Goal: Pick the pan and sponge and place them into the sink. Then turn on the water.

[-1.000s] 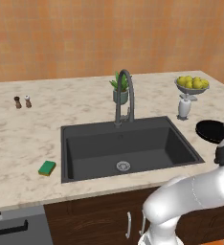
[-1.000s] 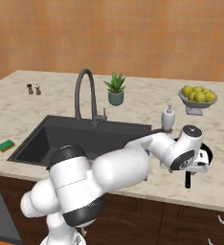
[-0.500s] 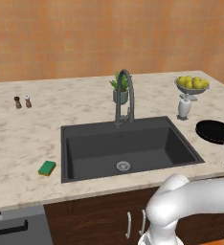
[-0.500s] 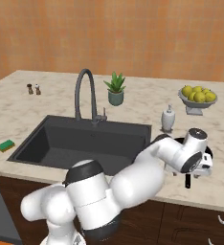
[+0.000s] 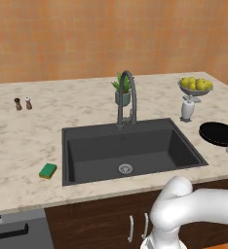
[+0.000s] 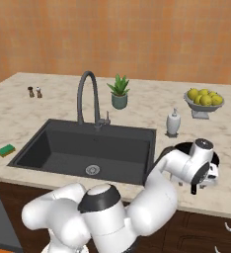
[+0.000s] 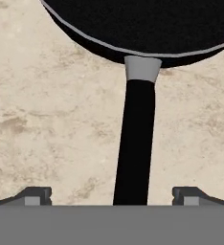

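The black pan (image 5: pixel 214 133) lies on the counter to the right of the sink (image 5: pixel 74 160), its short handle (image 7: pixel 135 143) pointing toward the counter's front edge. My gripper (image 7: pixel 113 196) hovers over that handle, open, with one fingertip on each side and the handle running down the middle between them, nothing gripped. From the right base view my hand (image 6: pixel 202 160) covers most of the pan. The green sponge (image 5: pixel 47 170) rests on the counter left of the dark basin. No stream runs from the arched faucet (image 5: pixel 126 97).
A soap dispenser (image 5: pixel 186 109) and a bowl of lemons (image 5: pixel 195 86) stand just behind the pan. A potted plant (image 5: pixel 122 93) sits behind the faucet. Salt and pepper shakers (image 5: pixel 22 103) are at the far left. The counter's front edge is close to the pan handle.
My arm has swung further right and the hand has settled lower over the pan's handle. The jaws stayed open. Pan and sponge have not moved.
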Controlling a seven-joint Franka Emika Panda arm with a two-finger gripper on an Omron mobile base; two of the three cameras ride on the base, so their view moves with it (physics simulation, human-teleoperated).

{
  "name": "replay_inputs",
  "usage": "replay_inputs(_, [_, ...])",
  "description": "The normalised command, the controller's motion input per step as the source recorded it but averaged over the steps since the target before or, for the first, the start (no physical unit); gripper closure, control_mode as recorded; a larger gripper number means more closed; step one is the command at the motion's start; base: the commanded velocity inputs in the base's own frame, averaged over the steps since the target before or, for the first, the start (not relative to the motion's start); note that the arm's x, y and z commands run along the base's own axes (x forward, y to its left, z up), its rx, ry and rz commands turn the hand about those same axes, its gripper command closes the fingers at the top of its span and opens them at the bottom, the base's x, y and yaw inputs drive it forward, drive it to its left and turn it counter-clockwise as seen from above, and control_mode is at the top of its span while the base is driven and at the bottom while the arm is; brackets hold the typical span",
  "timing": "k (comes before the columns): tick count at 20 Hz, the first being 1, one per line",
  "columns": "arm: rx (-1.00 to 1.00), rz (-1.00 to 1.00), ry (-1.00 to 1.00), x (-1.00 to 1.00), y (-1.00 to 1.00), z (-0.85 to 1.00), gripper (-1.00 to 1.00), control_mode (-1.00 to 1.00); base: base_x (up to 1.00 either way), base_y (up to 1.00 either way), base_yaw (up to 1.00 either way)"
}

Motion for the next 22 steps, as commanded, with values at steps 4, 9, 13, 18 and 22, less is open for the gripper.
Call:
replay_inputs(4, [0.0,0.0,0.04,0.28,-0.05,-0.21,-1.0,-1.0,0.0,0.0,0.0])
replay_inputs(9, [0.01,0.0,0.01,0.22,-0.24,-0.23,-1.0,-1.0,0.0,0.0,0.0])
replay_inputs(13, [0.04,0.0,0.0,0.27,-0.24,-0.23,-1.0,-1.0,0.0,0.0,0.0])
replay_inputs(18, [0.0,0.0,0.0,0.19,0.0,-0.56,1.0,-1.0,0.0,0.0,0.0])
replay_inputs(22, [0.0,0.0,0.0,0.03,0.04,-0.56,1.0,-1.0,0.0,0.0,0.0])
